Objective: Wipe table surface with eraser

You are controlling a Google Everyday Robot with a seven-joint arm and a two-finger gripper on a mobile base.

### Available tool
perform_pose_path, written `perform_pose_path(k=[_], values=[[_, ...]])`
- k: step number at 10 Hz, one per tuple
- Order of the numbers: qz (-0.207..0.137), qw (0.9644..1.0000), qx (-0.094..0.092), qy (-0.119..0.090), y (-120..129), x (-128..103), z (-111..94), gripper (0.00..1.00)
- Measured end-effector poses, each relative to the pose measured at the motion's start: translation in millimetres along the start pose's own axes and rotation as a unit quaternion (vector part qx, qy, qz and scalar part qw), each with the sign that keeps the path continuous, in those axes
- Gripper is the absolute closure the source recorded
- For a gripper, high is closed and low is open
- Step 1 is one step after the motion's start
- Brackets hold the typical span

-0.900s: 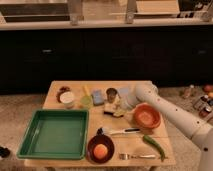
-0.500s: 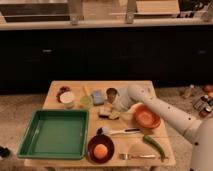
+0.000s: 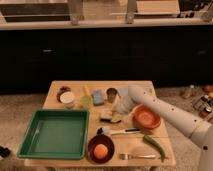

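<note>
- the bench (image 3: 131, 144), light tan wood, is the surface to wipe; it is crowded, with a green tray (image 3: 55, 134) at its left front.
- the gripper (image 3: 116, 111) is down at mid-bench, right at the eraser; whether it is clenched on it cannot be told.
- the eraser (image 3: 109, 118) lies near the centre, between the tray and an orange bowl (image 3: 146, 116).
- likely step: securing the eraser. to wipe well, press it flat, stroke bare wood and steer round the dishes.
- no readable writing or brand shows.

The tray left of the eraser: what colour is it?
The tray is green, plain in the camera view. The gripper is at the eraser, to its right.
</note>
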Motion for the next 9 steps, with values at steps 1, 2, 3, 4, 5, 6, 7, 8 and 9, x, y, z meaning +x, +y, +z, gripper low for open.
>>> perform_pose_path(k=[1, 2, 3, 4, 5, 6, 7, 8, 9], values=[[0.009, 0.9999, 0.007, 0.006, 0, 12, -10, 1.0], [0.018, 0.9997, 0.014, 0.011, -2, 24, -17, 1.0], [0.027, 0.9993, 0.022, 0.015, -5, 31, -23, 1.0], [0.033, 0.9989, 0.029, 0.018, -9, 34, -25, 1.0], [0.037, 0.9984, 0.037, 0.02, -15, 37, -28, 1.0], [0.04, 0.998, 0.044, 0.021, -20, 38, -29, 1.0], [0.04, 0.9979, 0.047, 0.022, -23, 37, -30, 1.0], [0.036, 0.9978, 0.051, 0.023, -34, 29, -27, 1.0], [0.034, 0.9978, 0.051, 0.023, -39, 24, -23, 1.0]])
